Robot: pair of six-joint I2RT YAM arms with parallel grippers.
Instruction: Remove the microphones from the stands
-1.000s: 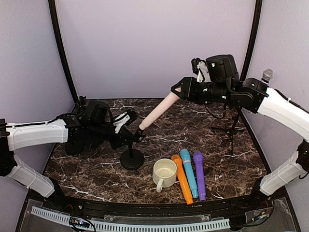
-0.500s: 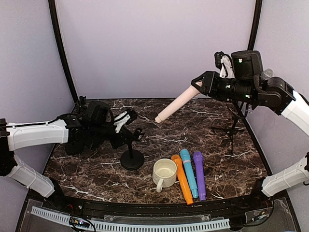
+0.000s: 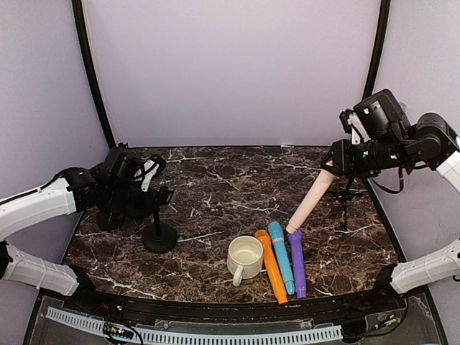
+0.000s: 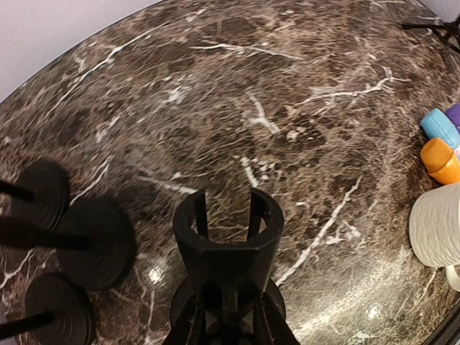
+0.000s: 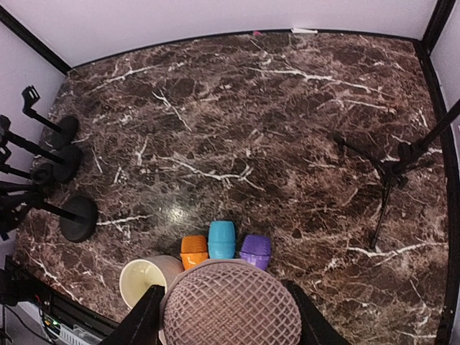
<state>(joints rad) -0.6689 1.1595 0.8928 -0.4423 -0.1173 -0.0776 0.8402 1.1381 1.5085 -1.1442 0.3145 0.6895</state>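
The pink microphone (image 3: 309, 203) hangs clear of its mic stand (image 3: 159, 233), over the right half of the marble table (image 3: 215, 187). Its long axis slants steeply: the mesh head (image 5: 230, 305) is up at my right claw (image 3: 336, 167), and the handle runs down and to the left, toward the near edge. The butt end is just above the top of the purple microphone (image 3: 296, 260); I cannot tell whether they touch. My right claw grasps it close to the head, and in the wrist view the mesh dome fills the space between my two fingers (image 5: 146, 316). Below lie the blue microphone (image 3: 281, 255) and orange microphone (image 3: 271, 266), side by side with the purple one, and a cream mug (image 3: 244, 257) just left of them. Well apart on the left, my left claw (image 3: 149, 195) is clenched on the stand's pole, and the forked clip (image 4: 227, 233) stands upright with nothing in it. A black tripod (image 3: 345, 194) stands behind the handle.
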